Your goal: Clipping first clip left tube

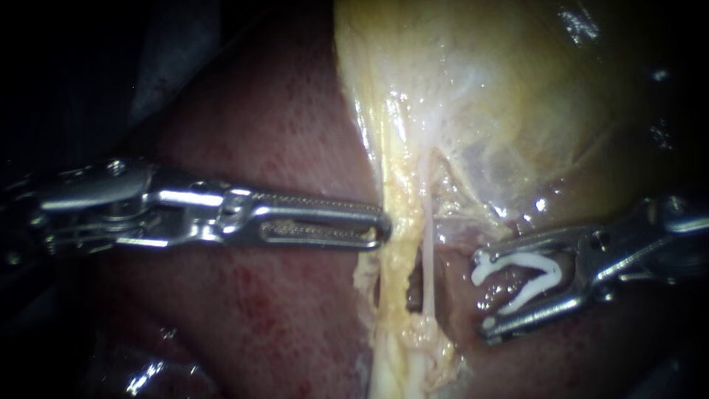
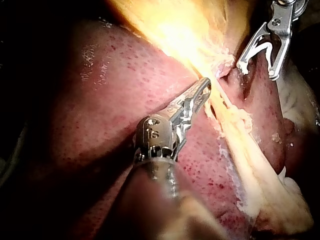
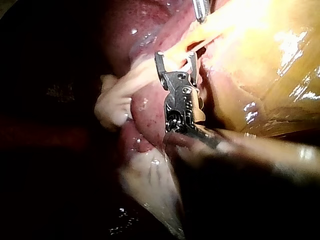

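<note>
Endoscope view: the gallbladder [image 1: 480, 89] fills the field from 12 to 2 o'clock, over the red liver [image 1: 258, 318]; from its neck a yellowish strand [image 1: 395, 258] runs down to 6 o'clock, with a thin pale tube [image 1: 427, 251] just beside it on the 3 o'clock side; the left instrument [image 1: 384, 225] enters from 9 o'clock, its long jaws lying together and holding nothing, tips touching the strand's edge; the right instrument [image 1: 484, 294] enters from 3 o'clock, jaws wide apart and holding an open white clip [image 1: 524, 260] between them, near the tube but apart from it. Left wrist view: the left instrument [image 2: 206, 84] lies over the liver [image 2: 100, 100], its closed tips against the yellowish strand [image 2: 240, 125]; beyond the strand the right instrument [image 2: 257, 70] carries the clip [image 2: 265, 45] in spread jaws. Right wrist view: the right instrument [image 3: 175, 56] stands with jaws spread; the yellowish strand [image 3: 145, 75] crosses just ahead of them; the left instrument's tip [image 3: 200, 10] shows farther ahead; whether the strand touches the spread jaws cannot be told here.
</note>
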{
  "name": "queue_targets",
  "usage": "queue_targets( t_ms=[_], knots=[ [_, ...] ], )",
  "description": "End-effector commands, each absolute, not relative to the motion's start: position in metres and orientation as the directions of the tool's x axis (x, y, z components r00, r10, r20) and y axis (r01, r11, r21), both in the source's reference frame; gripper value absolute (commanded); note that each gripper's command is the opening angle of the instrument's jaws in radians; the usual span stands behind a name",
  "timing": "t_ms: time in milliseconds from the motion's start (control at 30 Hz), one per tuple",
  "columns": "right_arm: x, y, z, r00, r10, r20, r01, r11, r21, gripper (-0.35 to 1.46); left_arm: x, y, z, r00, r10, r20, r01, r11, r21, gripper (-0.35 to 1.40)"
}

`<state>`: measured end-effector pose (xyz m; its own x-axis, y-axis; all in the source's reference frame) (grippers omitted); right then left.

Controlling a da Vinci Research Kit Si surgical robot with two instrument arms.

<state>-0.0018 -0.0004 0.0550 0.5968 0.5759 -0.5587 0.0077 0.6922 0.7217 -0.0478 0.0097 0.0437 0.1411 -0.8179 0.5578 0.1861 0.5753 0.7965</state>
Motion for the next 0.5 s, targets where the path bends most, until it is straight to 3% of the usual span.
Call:
queue_targets(
  t_ms=[33, 500],
  knots=[
    [-0.0018, -0.0004, 0.0550, 0.597, 0.576, -0.559, 0.008, 0.692, 0.722, 0.51, -0.0478, 0.0097, 0.0437, 0.141, -0.818, 0.558, 0.186, 0.576, 0.796, -0.35],
    [-0.0010, -0.0005, 0.0551, 0.596, 0.577, -0.558, 0.003, 0.693, 0.721, 0.50, -0.0450, 0.0080, 0.0422, 0.145, -0.826, 0.545, 0.173, 0.563, 0.808, -0.35]
  ],
)
